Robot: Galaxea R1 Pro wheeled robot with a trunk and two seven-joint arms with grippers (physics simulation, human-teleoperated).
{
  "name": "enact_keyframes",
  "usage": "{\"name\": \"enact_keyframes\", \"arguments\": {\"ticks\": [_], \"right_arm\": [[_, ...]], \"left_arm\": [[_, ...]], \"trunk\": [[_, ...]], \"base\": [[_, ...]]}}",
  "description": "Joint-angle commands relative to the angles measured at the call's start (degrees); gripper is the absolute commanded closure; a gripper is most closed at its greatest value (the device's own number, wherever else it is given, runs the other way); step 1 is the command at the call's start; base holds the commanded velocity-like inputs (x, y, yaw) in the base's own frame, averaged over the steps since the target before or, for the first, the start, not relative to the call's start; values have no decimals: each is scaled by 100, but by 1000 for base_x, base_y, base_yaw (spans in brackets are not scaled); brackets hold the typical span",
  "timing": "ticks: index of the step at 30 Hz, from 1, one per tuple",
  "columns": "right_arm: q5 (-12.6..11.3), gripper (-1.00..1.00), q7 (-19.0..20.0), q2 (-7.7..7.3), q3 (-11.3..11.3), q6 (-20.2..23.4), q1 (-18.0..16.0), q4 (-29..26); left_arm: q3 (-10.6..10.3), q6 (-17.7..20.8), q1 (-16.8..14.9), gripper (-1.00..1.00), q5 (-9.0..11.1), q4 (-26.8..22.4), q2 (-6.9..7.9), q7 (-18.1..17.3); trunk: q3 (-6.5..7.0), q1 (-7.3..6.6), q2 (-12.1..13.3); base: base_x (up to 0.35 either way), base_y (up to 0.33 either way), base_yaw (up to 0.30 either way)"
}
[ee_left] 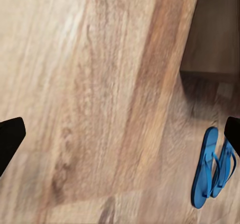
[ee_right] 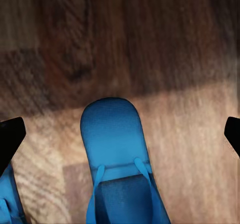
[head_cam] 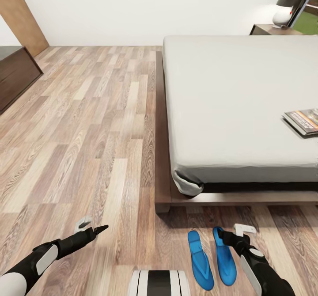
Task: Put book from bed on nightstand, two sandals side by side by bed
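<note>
Your right gripper [head_cam: 230, 235] hovers just above the heel of one bright blue sandal [head_cam: 224, 255], jaws spread wide and empty; its wrist view shows the fingertips [ee_right: 11, 139] set well apart either side of that flip-flop. The second sandal [head_cam: 200, 259] lies just beside it on the wood-plank floor [head_cam: 88, 132], both near the foot of the bed [head_cam: 238, 106]. Your left gripper [head_cam: 90, 229] hangs over bare planks, also parted and holding nothing.

The book [head_cam: 304, 121] rests flat on the grey mattress near its right side; a nightstand [head_cam: 270, 29] stands beyond the far corner.

The sandals look thin, smooth and rubbery, with slim thong straps, and lie flat on the grained boards. A descent from here risks nudging the near sandal out of line, or catching a strap and dragging it against its neighbour. The dark wooden bed frame sits close ahead.
</note>
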Motion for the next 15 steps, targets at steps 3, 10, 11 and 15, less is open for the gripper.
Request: {"name": "enact_keyframes", "arguments": {"ticks": [3,10,11,15], "right_arm": [[-57,-100,4,-10,-6,26,7,12],[-63,-100,24,-282,-27,22,22,52],[-68,-100,29,-352,-27,22,24,54],[-116,-100,69,-691,-28,26,29,61]], "left_arm": [[-25,51,-2,-100,59,-3,4,-3],[-25,48,-2,-100,58,-3,3,-2],[-25,47,-2,-100,57,-3,3,-2],[-31,37,-2,-100,52,-3,2,3]], "trunk": [[63,-8,3],[219,-26,12],[241,-29,13],[329,-39,19]], "base": [[0,0,0],[0,0,0],[0,0,0],[0,0,0]]}}
